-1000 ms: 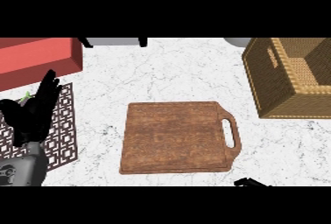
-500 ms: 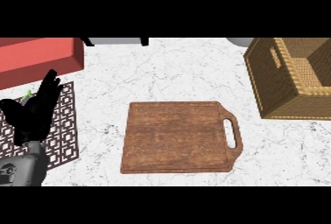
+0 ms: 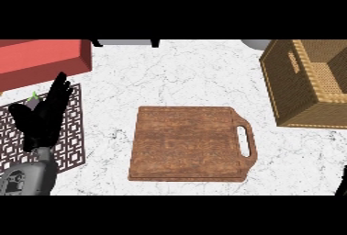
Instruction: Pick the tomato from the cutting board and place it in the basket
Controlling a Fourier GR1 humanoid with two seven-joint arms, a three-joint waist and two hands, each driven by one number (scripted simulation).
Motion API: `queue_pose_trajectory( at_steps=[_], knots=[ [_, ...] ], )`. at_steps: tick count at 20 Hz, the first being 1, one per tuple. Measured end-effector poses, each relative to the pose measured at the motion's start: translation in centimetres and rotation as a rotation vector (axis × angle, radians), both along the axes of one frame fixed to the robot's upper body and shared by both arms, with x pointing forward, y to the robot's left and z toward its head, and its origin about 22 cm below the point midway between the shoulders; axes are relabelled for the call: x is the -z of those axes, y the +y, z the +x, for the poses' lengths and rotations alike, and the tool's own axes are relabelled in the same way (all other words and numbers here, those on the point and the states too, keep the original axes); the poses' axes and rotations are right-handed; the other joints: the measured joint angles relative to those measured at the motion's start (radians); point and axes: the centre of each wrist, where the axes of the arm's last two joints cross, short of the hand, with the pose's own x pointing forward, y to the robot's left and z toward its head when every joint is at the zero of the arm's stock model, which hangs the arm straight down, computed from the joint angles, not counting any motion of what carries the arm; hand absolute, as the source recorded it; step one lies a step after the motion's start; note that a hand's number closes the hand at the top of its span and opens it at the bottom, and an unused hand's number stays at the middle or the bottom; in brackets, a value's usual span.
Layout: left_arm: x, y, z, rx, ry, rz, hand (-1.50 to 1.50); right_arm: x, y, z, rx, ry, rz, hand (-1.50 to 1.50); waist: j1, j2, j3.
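The brown wooden cutting board (image 3: pixel 186 142) lies in the middle of the counter, handle slot to the right, and its top is bare. No tomato shows anywhere. The woven basket (image 3: pixel 274 87) stands at the upper right; what shows of its inside holds nothing. At the left edge my left hand (image 3: pixel 42 121) rests open with fingers pointing up, over a patterned mat. A small green speck (image 3: pixel 34 95) peeks out beside its fingers. My right hand (image 3: pixel 343 181) shows only as a dark sliver at the lower right edge.
A red box (image 3: pixel 41 62) stands at the upper left. The dark patterned mat (image 3: pixel 68 151) lies left of the board. Grey objects (image 3: pixel 125 42) sit at the far edge. White marble counter (image 3: pixel 183 82) spreads between board, box and basket.
One second ago dark fingertips showed at the lower edge below the board's handle; they left the view, and a dark sliver now shows at the right edge. The left hand stayed put.
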Motion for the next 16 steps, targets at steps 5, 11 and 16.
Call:
queue_pose_trajectory(
  at_steps=[5, 11, 16],
  knots=[
    [0.2, 0.9, 0.3, 0.005, 0.007, -0.002, 0.0, -3.3, 0.3, 3.4, 0.078, -0.004, -0.027, 1.5, 0.002, 0.0, 0.0],
    [0.4, 0.2, 0.1, 0.008, 0.001, 0.004, 0.0, -4.9, 0.6, 8.5, 0.163, -0.021, -0.115, 1.5, 0.008, 0.001, 0.0],
    [-0.2, 0.6, 0.0, 0.007, 0.0, 0.002, 0.0, -5.1, 0.9, 12.1, 0.193, -0.01, -0.187, 1.5, 0.006, 0.0, 0.001]
  ],
)
